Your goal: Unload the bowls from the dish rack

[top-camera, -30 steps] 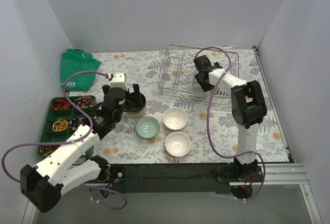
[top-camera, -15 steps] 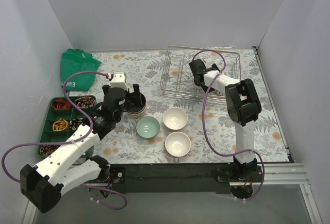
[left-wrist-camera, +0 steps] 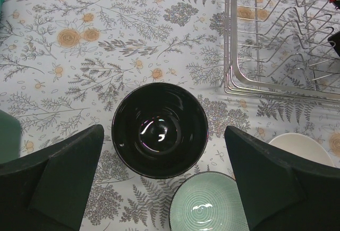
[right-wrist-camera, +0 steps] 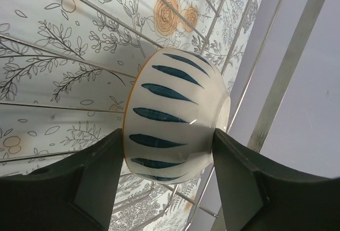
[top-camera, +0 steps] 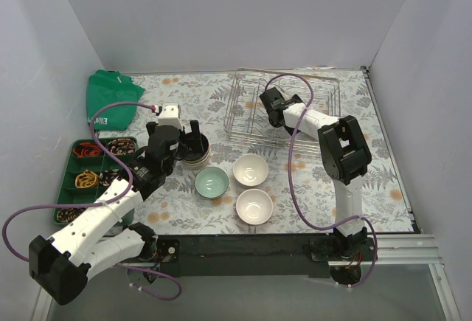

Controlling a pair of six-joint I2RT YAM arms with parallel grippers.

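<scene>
Inside rack [top-camera: 318, 114], one striped bowl [right-wrist-camera: 172, 109], right claw [right-wrist-camera: 167, 138] astride (grip unclear); left claw [left-wrist-camera: 163, 131] spread above black bowl [left-wrist-camera: 159, 151].

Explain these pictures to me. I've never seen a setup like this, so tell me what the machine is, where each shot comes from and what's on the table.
The machine is two robot arms bolted at the near table edge. The wide picture looks down from above and behind them. The other two come from a camera on each wrist.

On the flowered table stand a wire dish rack, a black bowl, a teal bowl, two white bowls, a green tray of small items and a green bag.

The left end effector is open and hangs over the black bowl without touching it. The right end effector reaches into the rack, its fingers either side of a white bowl with blue stripes. Whether it grips that bowl is unclear.
</scene>
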